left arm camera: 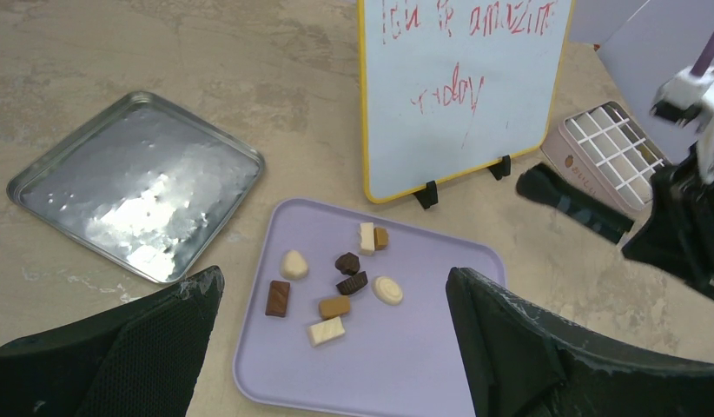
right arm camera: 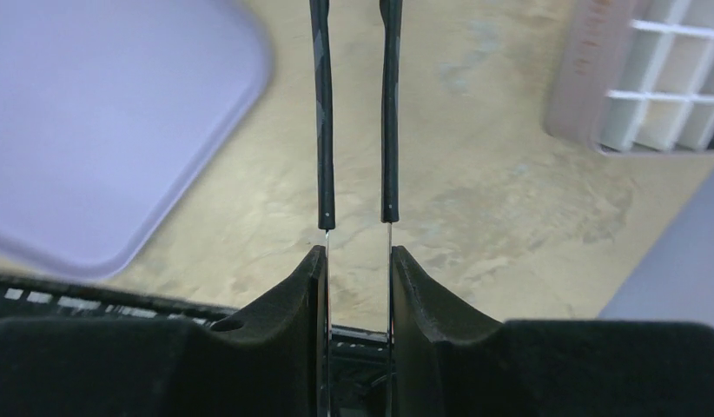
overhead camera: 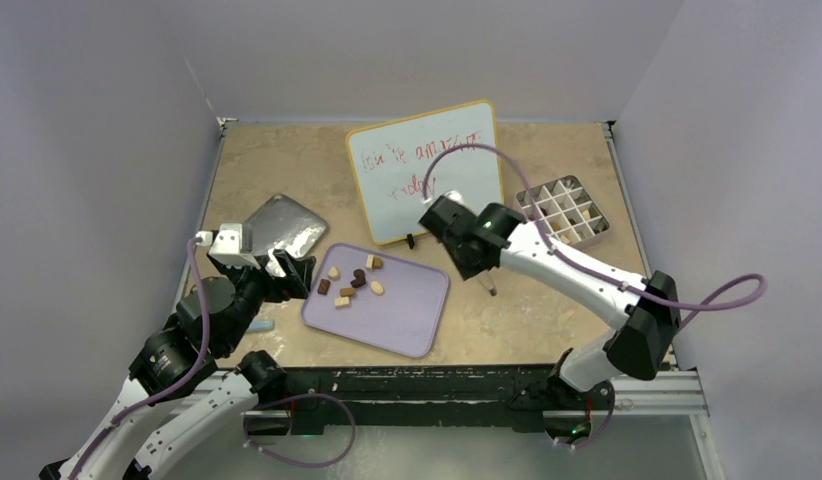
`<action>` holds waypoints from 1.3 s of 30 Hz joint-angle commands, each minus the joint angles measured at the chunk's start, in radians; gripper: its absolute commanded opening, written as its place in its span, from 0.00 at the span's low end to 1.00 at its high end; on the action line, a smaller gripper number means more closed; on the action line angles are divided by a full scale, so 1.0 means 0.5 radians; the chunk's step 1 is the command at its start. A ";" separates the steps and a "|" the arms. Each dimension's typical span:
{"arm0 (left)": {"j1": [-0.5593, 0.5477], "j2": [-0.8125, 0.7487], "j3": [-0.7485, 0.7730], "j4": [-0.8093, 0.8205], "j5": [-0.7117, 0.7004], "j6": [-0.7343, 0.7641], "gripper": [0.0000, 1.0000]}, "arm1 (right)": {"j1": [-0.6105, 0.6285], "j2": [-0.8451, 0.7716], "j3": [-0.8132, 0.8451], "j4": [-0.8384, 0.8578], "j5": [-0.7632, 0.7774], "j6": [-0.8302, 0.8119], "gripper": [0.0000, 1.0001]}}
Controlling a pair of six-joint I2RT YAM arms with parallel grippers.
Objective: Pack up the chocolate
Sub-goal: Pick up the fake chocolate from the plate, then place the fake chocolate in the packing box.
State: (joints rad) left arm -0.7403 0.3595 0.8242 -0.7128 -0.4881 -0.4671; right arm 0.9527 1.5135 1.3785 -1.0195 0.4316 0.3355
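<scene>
Chocolate (left arm camera: 353, 282) lay in a loose cluster of about nine small pieces on the far-left part of a lavender tray (left arm camera: 406, 365): dark brown, tan and cream, some rectangular, some rounded. None touched a gripper. The tray sat flat on the beige table (right arm camera: 475, 200), just beyond the arm bases.

The left gripper (overhead camera: 267, 262) hung at the tray's left edge, its jaws spread wide with nothing between them. In its wrist view the cluster showed in the gap between the two black fingers (left arm camera: 154, 347).

To the right of the tray, the right gripper (right arm camera: 358, 261) was above bare table, between the tray and the box. Its jaws were clamped on a pair of tweezers (right arm camera: 323, 130), pressing the thin metal blades from both sides. The black-sheathed tips of the tweezers stood slightly apart and pointed down toward the table beside the tray's right edge.

Farther back on the left, a square metal tray (overhead camera: 285, 225) lay flat, shiny and reflective. At the middle, a yellow-framed whiteboard (overhead camera: 427, 170) with red handwriting stood upright on small black feet just behind the lavender tray. At the far right sat a pale pink gridded box (overhead camera: 564, 210). A few small pieces showed in some of its cells, too small to make out.
</scene>
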 commanded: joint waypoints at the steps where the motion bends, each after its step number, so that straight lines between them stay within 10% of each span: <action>1: -0.001 0.002 0.005 0.057 -0.015 0.029 0.99 | -0.291 -0.176 0.064 -0.088 0.216 0.004 0.20; 20: -0.001 0.006 0.005 0.060 -0.006 0.034 0.99 | -1.427 -0.111 0.026 0.441 0.047 -0.305 0.22; 39: -0.001 0.002 -0.001 0.063 0.005 0.038 0.99 | -1.669 0.083 -0.121 0.602 0.006 -0.277 0.26</action>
State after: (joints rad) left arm -0.7403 0.3595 0.8242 -0.7128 -0.4873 -0.4667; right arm 0.1329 1.5509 1.3266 -0.7502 0.4259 0.1905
